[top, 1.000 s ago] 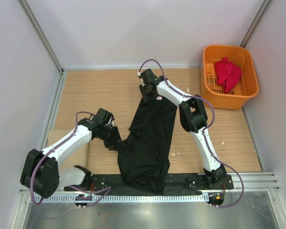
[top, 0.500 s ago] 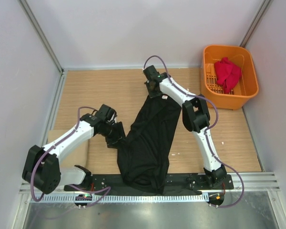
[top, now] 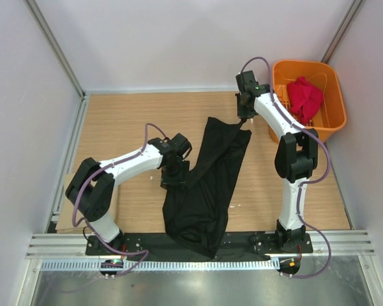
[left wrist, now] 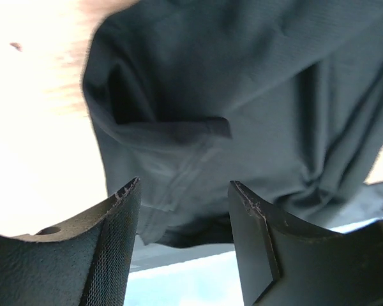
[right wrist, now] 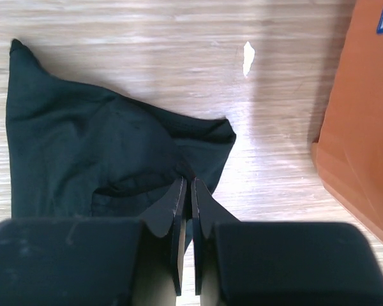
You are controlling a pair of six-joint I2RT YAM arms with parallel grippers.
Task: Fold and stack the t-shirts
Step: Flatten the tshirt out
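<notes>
The large black t-shirt [top: 207, 185] lies stretched in a long, bunched strip across the wooden table, its near end hanging over the front rail. My right gripper [top: 242, 118] is shut on its far corner, next to the basket. The right wrist view shows those jaws [right wrist: 186, 183] pinching the black cloth [right wrist: 83, 140]. My left gripper [top: 173, 176] hovers at the shirt's left edge. Its jaws [left wrist: 184, 188] are open and empty, with the black cloth [left wrist: 242, 95] just beyond the tips. The red t-shirt [top: 304, 97] lies crumpled in the basket.
The orange slotted basket [top: 325, 124] stands at the back right, and its wall [right wrist: 364, 127] is close to my right gripper. A tan cardboard sheet [top: 60, 220] lies at the near left under my left arm. White walls enclose the table; a metal rail [top: 191, 262] runs along the front.
My right gripper has moved right toward the basket, dragging the shirt's far end with it. My left arm has swung right, following the shirt's left edge.
</notes>
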